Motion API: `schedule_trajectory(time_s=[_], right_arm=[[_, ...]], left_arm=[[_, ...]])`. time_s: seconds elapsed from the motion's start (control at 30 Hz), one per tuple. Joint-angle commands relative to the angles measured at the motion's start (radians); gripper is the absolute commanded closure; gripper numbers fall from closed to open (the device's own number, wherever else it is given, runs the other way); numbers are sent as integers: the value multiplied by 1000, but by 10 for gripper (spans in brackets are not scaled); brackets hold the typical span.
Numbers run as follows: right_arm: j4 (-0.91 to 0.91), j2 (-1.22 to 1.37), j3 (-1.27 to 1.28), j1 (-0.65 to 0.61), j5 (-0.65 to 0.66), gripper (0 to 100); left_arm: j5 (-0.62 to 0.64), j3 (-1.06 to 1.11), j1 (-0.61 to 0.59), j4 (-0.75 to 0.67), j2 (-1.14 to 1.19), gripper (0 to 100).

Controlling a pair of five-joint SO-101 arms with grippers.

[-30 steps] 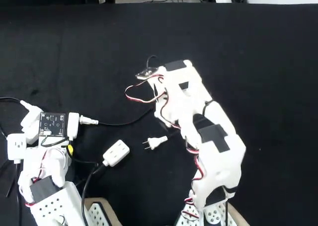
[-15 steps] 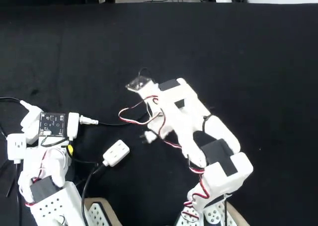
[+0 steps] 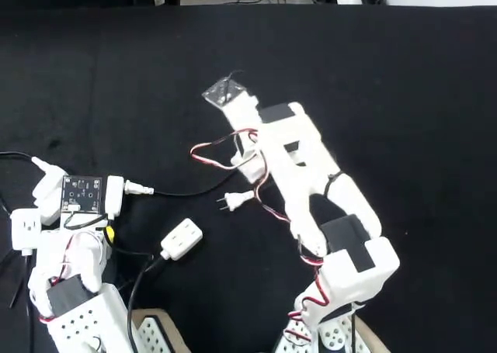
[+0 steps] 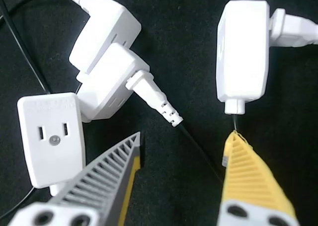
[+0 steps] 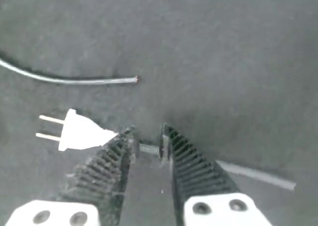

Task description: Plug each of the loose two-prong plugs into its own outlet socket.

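Right arm (image 3: 311, 182) lies extended; right gripper (image 5: 147, 131) is slightly parted over the cord (image 5: 149, 149) just behind the two-prong plug (image 5: 77, 132); left gripper (image 4: 185, 135) gapes wide, empty, over an outlet socket (image 4: 52, 136)

From above, we cannot follow the plug (image 3: 237, 201) back to its cord, which passes under the right arm (image 3: 303, 167), and the left arm (image 3: 78, 260) runs off the bottom edge. At the right wrist, stretches of the cord (image 5: 149, 149) are covered by the right gripper's parted fingers, and a thin wire (image 5: 64, 79) is cut by the edge. At the left wrist, a grey finger (image 4: 107, 176) of the parted left gripper (image 4: 185, 135) covers the lower end of the outlet (image 4: 49, 131), and a connector (image 4: 293, 30) is cut by the edge.
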Motion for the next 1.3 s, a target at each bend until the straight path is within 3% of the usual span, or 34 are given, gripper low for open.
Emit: schedule_trajectory(time_s=[0.0,0.13,0.2,0.4,0.53,0.67,0.83,0.93,1.13,1.27], right_arm=[[83,-21,-51,14,-127,916],[196,-21,-10,14,-167,916],[210,-21,21,-3,-247,916],[92,-13,44,-40,-588,916],[34,-12,44,-75,-901,913],[23,-12,62,-94,-1148,838],[18,-12,122,-87,-1181,636],[-28,-12,143,-86,-1183,601],[-236,-12,205,-35,-1183,765],[-265,-12,208,-20,-1175,904]], left_arm=[[3,13,4,11,-9,734],[3,13,4,11,-9,734],[3,13,4,11,-9,734],[3,13,4,11,-9,734],[3,13,4,11,-9,734],[3,13,4,11,-9,734],[3,13,4,11,-9,734],[3,13,4,11,-9,734],[3,13,4,11,-9,734],[3,13,4,11,-9,734]])
